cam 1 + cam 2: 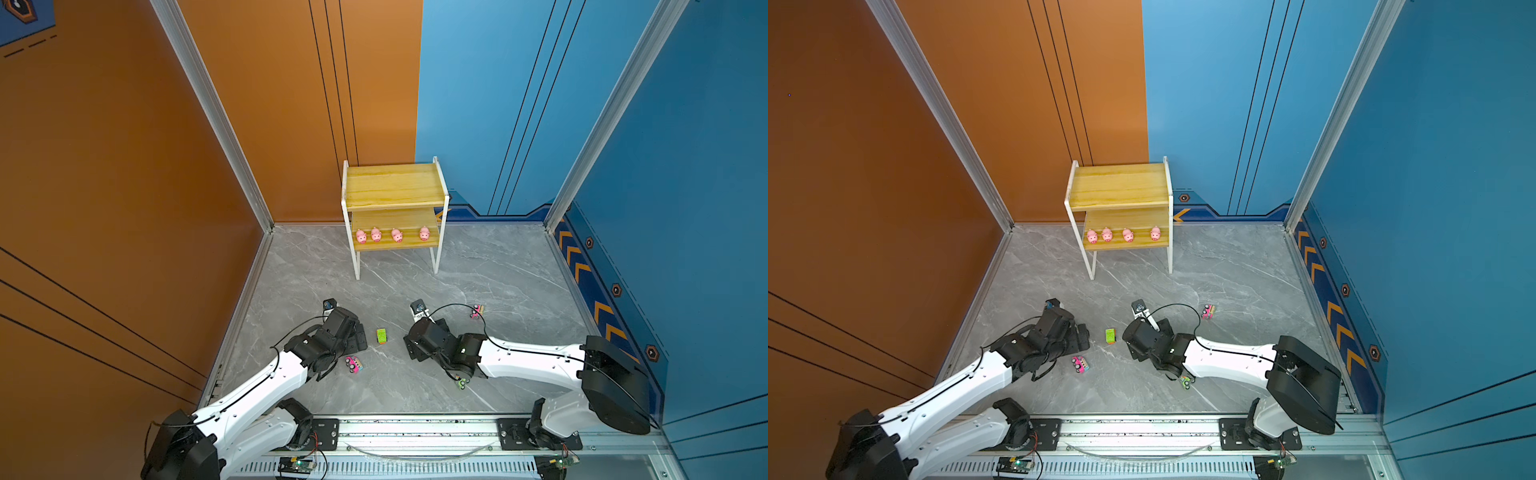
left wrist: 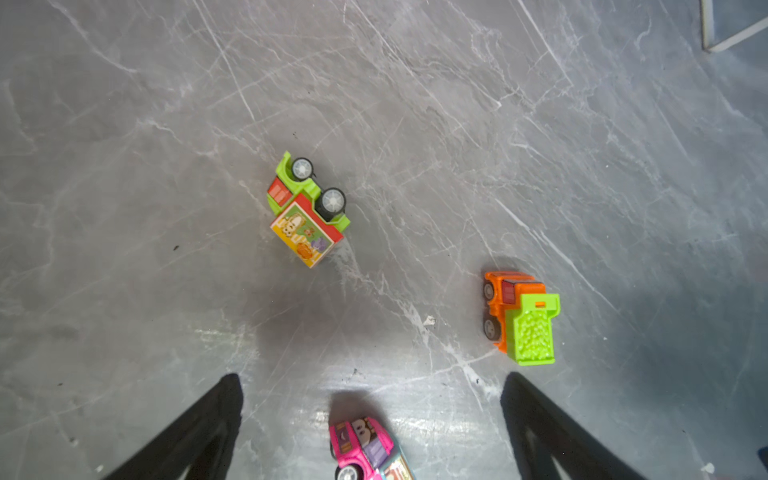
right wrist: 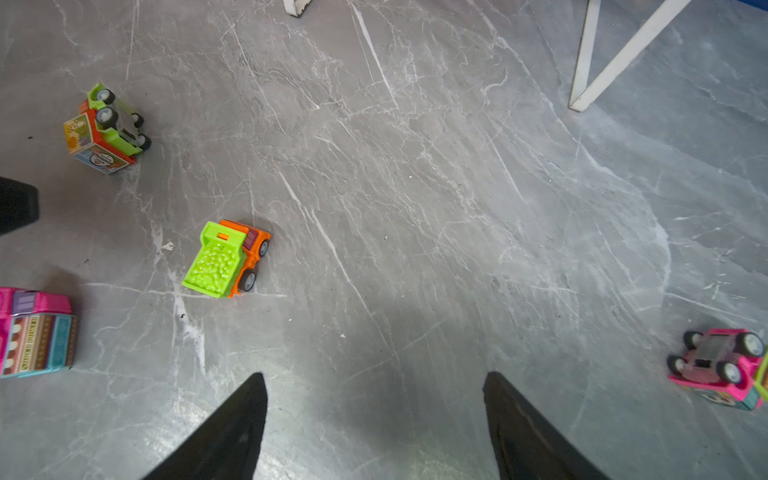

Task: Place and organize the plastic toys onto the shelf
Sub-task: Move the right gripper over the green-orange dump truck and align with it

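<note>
The shelf (image 1: 392,185) stands at the back, with several pink pigs (image 1: 376,235) in a row on its lower board. My left gripper (image 2: 372,375) hangs open over the floor, a pink car (image 2: 368,449) lying between its fingers, untouched. Ahead of it a green truck (image 2: 307,210) lies on its side, and an orange truck with a green bed (image 2: 521,318) stands upright. My right gripper (image 3: 375,374) is open above bare floor. A second pink car (image 3: 719,368) lies wheels up beside it. In both top views a small green vehicle (image 1: 460,382) peeks from under the right arm.
The shelf's white legs (image 3: 582,95) stand ahead of the right gripper. The marble floor is walled by orange and blue panels, with a metal rail (image 1: 415,432) along the front. The two arms face each other across the orange truck (image 1: 381,336).
</note>
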### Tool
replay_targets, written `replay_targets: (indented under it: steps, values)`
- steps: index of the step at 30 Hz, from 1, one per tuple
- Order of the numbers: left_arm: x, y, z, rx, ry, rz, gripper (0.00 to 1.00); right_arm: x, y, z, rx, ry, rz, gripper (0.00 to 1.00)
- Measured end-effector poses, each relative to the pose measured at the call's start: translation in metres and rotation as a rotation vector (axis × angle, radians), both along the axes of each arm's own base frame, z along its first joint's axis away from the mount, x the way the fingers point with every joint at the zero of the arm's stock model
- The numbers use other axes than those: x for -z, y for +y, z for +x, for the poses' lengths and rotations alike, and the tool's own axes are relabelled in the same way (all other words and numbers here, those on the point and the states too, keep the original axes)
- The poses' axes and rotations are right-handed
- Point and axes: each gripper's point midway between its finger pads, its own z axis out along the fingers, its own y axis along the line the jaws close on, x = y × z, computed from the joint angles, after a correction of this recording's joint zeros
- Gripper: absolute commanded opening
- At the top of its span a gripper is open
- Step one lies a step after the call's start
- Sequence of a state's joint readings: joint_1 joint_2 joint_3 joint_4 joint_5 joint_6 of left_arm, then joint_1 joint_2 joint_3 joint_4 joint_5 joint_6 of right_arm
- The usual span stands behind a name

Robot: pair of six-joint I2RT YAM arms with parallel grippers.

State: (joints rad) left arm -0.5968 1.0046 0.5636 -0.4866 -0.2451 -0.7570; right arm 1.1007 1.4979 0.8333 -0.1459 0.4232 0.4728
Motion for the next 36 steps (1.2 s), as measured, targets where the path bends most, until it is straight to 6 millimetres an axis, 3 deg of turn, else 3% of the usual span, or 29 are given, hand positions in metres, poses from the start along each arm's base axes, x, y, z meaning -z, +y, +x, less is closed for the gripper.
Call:
replay_targets:
  steps: [3,7,14,18,30,36]
  values:
    - [0.001,0.001,0.001,-0.003,0.006,0.004,0.98,0.01,0.009,-0.002,-0.01,0.012,-0.014,0.81]
    - [-0.007,0.002,0.006,-0.012,-0.013,-0.006,0.98,0.02,0.036,-0.007,-0.042,0.016,-0.008,0.81]
    - [-0.051,0.001,0.027,-0.019,-0.115,-0.064,0.98,0.03,0.069,-0.005,-0.055,0.017,0.047,0.81]
    - [-0.062,0.0,0.029,-0.007,-0.137,-0.084,0.98,0.039,0.079,-0.003,-0.059,0.028,0.06,0.81]
    - [-0.07,-0.001,0.027,0.012,-0.141,-0.112,0.98,0.061,0.094,0.006,-0.055,0.033,0.064,0.81]
    - [-0.103,-0.007,0.031,0.054,-0.176,-0.12,0.98,0.069,0.089,0.015,-0.031,0.033,0.063,0.81]
